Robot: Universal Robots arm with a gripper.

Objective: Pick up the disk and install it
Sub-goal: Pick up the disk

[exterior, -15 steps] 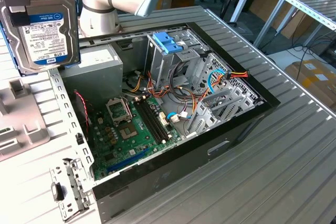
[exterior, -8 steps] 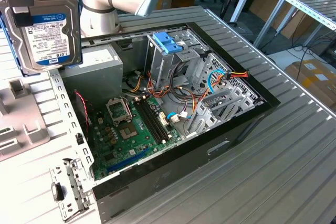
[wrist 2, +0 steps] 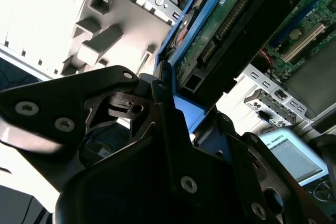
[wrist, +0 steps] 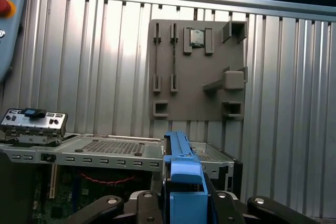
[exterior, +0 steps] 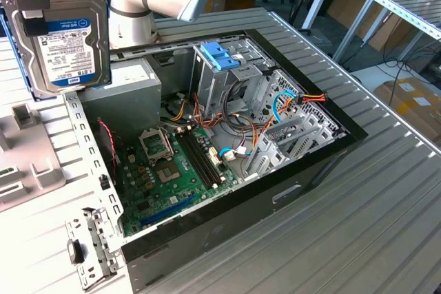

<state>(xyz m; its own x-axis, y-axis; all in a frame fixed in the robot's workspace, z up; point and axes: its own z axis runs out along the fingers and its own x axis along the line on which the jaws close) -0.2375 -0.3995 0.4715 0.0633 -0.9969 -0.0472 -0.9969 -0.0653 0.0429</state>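
The disk (exterior: 63, 39) hangs upright in the air at the exterior view's left, its white label facing the camera and blue trim along its edges. My gripper (exterior: 38, 1) is shut on its upper end, above the table beside the open computer case (exterior: 303, 170). In the second wrist view the disk (wrist 2: 226, 19) shows its green circuit board and connector, with the black fingers (wrist 2: 160, 95) of the gripper (wrist 2: 191, 111) clamped on its blue trim. The first wrist view shows the disk (wrist: 184, 177) edge-on as a blue strip, held in the gripper (wrist: 185, 205).
The case lies open with the motherboard (exterior: 172, 170), loose cables, a metal drive cage with a light-blue latch (exterior: 219, 54) and a grey power-supply box (exterior: 124, 87). A grey fixture plate (wrist: 197, 72) rests on the ribbed aluminium table (exterior: 386, 225), left of the case.
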